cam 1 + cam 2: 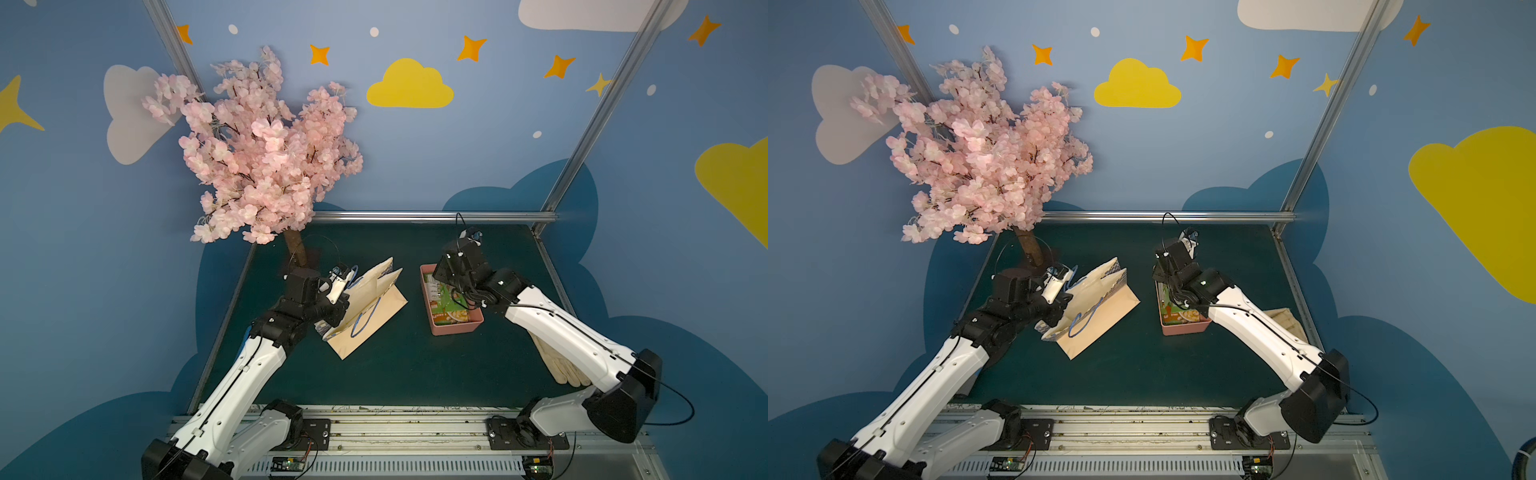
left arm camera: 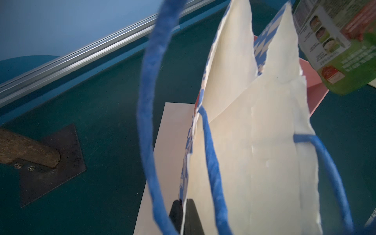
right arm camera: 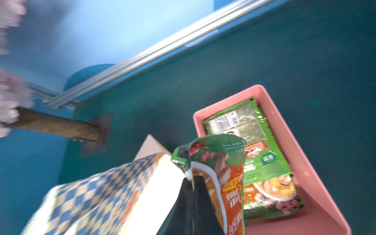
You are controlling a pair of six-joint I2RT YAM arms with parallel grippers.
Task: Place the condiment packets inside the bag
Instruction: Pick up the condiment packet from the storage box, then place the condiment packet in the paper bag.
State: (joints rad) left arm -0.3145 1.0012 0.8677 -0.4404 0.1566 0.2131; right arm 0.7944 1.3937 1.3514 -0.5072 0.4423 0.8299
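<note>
The bag (image 1: 376,291) (image 1: 1100,297) lies tilted on the mat left of centre, its mouth turned toward my left arm. My left gripper (image 2: 184,200) is shut on the rim of one paper wall (image 2: 254,152), between the blue cord handles (image 2: 146,101). My right gripper (image 3: 192,180) is shut on the edge of one green and orange condiment packet (image 3: 219,162), which hangs above the pink tray (image 3: 284,126) and close to the bag's checkered side (image 3: 97,189). More condiment packets (image 1: 451,305) (image 3: 262,162) lie flat in the tray. The held packet (image 2: 335,40) also shows beyond the bag.
A peach panel is part of the bag. The pink tray (image 1: 455,328) (image 1: 1183,329) stands right of centre. A cream glove (image 1: 561,365) lies under my right arm. A pink blossom tree (image 1: 266,145) rises at the back left on a trunk (image 3: 57,126) and base plate.
</note>
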